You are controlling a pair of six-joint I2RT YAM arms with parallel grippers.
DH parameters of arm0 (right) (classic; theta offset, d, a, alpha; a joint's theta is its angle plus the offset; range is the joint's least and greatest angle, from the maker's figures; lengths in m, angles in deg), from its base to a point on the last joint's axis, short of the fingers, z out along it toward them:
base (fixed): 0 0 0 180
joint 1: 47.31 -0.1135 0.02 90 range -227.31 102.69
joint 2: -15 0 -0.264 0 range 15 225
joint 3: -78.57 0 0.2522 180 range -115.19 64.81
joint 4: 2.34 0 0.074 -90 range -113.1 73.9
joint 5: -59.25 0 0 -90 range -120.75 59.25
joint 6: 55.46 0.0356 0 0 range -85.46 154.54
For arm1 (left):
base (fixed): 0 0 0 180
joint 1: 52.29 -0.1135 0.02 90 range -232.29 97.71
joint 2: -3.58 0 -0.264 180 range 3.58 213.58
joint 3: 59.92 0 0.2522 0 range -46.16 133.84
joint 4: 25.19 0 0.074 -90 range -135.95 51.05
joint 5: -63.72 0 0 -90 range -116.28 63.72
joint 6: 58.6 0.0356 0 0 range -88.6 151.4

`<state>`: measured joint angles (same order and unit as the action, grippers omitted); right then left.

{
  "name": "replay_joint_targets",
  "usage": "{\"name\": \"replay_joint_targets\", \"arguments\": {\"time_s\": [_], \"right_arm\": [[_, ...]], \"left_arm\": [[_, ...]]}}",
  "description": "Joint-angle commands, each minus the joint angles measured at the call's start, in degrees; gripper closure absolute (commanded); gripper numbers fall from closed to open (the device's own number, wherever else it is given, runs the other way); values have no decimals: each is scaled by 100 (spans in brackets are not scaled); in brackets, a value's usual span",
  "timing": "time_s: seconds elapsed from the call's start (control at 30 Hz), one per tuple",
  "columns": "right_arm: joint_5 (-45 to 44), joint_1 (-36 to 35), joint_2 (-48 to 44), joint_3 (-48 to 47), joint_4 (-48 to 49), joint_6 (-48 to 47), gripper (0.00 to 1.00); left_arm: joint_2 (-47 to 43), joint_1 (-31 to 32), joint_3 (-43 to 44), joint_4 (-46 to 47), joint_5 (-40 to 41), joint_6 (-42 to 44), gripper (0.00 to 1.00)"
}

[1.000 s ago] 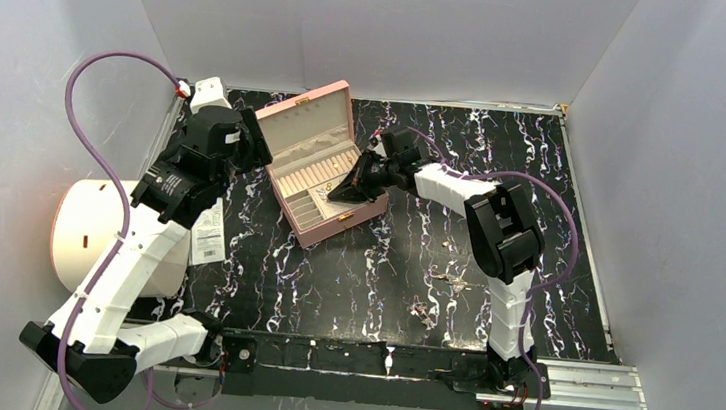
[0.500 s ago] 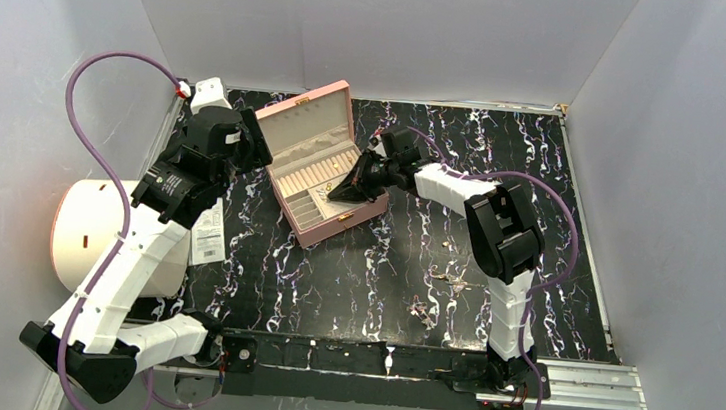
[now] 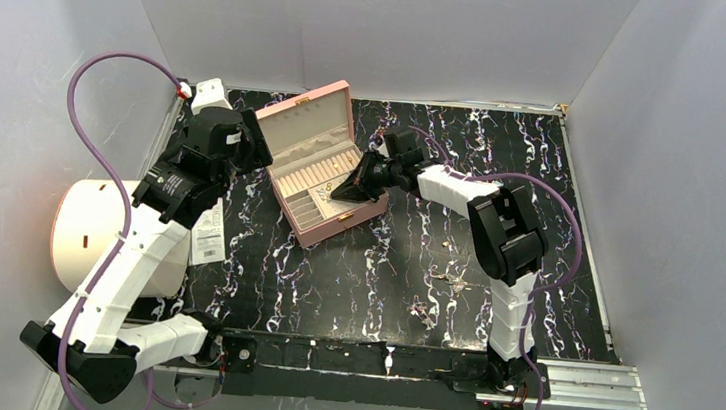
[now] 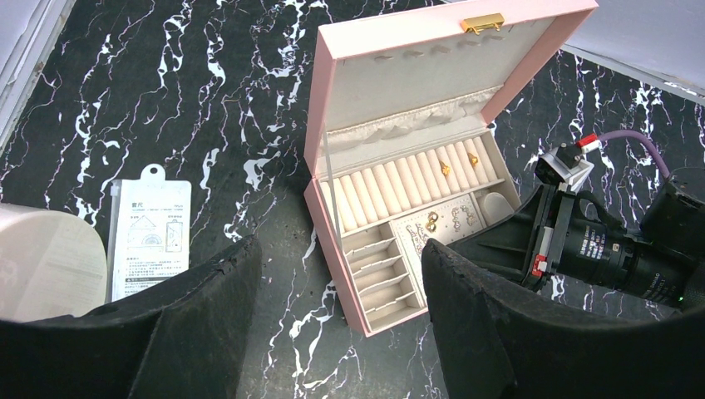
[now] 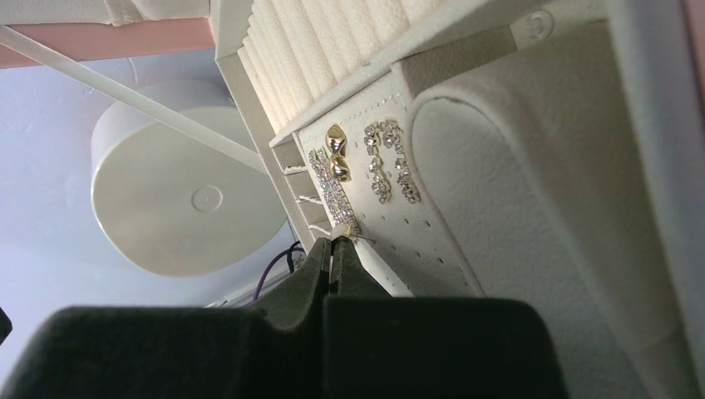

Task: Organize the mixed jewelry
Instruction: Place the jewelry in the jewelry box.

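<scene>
**Right hand closed at the earring panel, left hand spread above the box**

The right hand [image 5: 335, 249] has its fingertips pressed together. Their points meet at the lower end of a sparkling strip [image 5: 332, 195] on the perforated cream panel [image 5: 391, 224]. Whether they pinch anything cannot be told. Its arm stretches away from the base and to the left over the surface [image 3: 373, 266], and the wrist tips down into the open pink box [image 3: 310, 135].

The left hand [image 4: 337, 258] hangs above the surface with its fingers spread wide and nothing between them, looking down on the box from the left. Its arm rises steeply from the base and bends at the elbow.

Part of the mixed jewelry [image 4: 432, 220] lies inside the box. A gold pair and glittering pieces [image 4: 464, 218] sit on the panel, and two gold studs [image 4: 445, 169] are tucked in the ring rolls. Loose pieces [image 3: 421, 311] are scattered on the surface near the right arm's base, well apart from the box.

A white packet [image 4: 150, 233] lies left of the box, its print too small to read. White lettering on the black label [image 4: 599, 249] of the right wrist is also unreadable. A gold clasp [image 4: 484, 22] sits on the lid's edge.
</scene>
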<state>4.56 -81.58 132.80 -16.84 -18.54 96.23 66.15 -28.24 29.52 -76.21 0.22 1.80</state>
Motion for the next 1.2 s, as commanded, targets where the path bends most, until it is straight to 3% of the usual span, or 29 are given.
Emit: {"name": "replay_joint_targets", "arguments": {"time_s": [0.0,1.17], "right_arm": [[60,18,-238,50,160,27,100],[322,-56,75,-200,198,28,100]], "left_arm": [[-87,-24,-17,94,90,0,32],[-63,-21,-34,110,91,-1,32]]}}
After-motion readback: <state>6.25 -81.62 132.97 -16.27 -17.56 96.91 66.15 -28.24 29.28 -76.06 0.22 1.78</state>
